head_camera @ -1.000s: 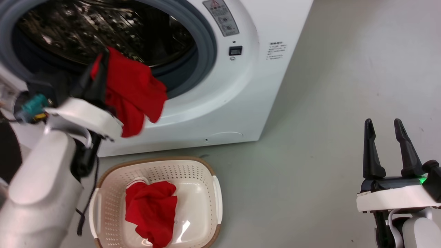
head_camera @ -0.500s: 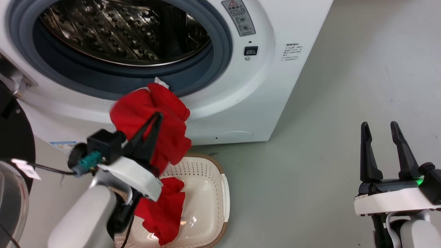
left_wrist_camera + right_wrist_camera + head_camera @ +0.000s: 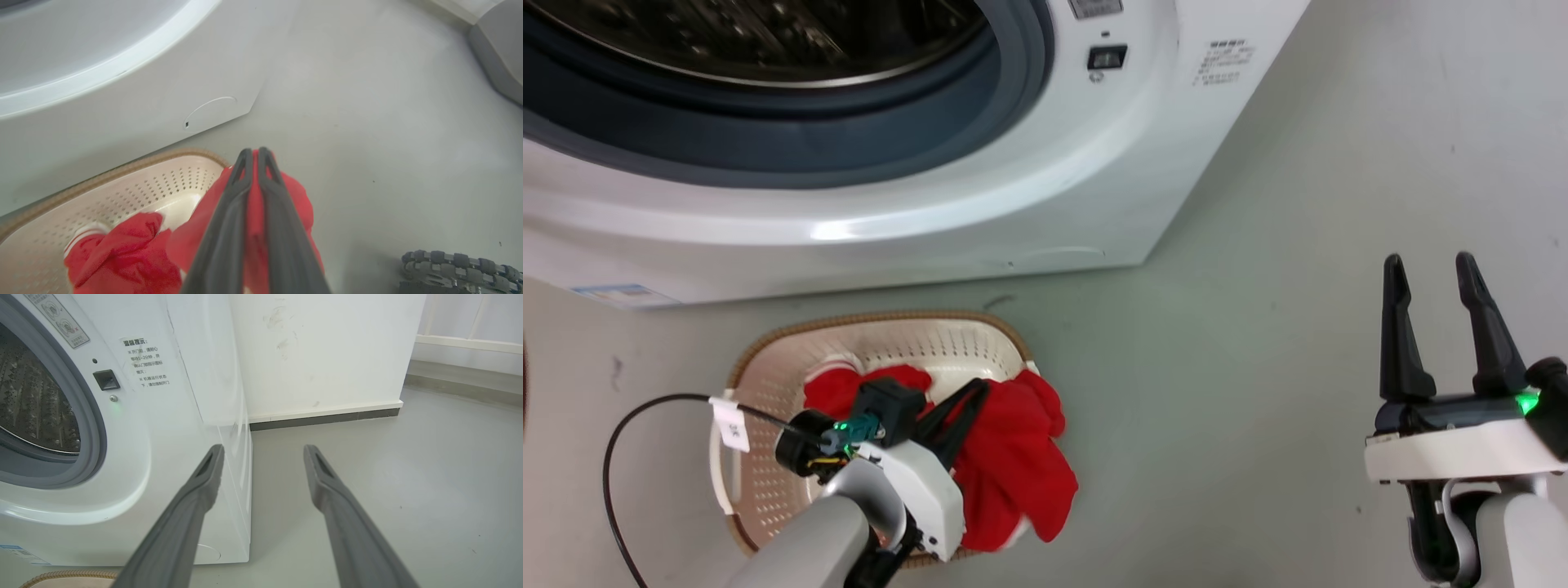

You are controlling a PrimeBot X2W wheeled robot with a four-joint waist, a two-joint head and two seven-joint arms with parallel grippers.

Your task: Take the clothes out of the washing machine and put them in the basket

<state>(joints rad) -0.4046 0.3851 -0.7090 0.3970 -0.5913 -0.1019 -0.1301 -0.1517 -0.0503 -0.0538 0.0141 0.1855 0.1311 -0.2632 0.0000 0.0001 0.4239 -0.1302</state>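
Basket (image 3: 866, 320) on floor (image 3: 1258, 367) before washing machine (image 3: 980, 204); cuffed red garment (image 3: 837, 390) inside. Left gripper (image 3: 978, 388) pinched tight on second red garment (image 3: 1013, 465), bunched over basket's right rim. Far right: right gripper (image 3: 1429, 265), fingers spread, empty, above floor.

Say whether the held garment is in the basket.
Partly: gripped by the left end effector, the garment spills over the right rim of the basket.
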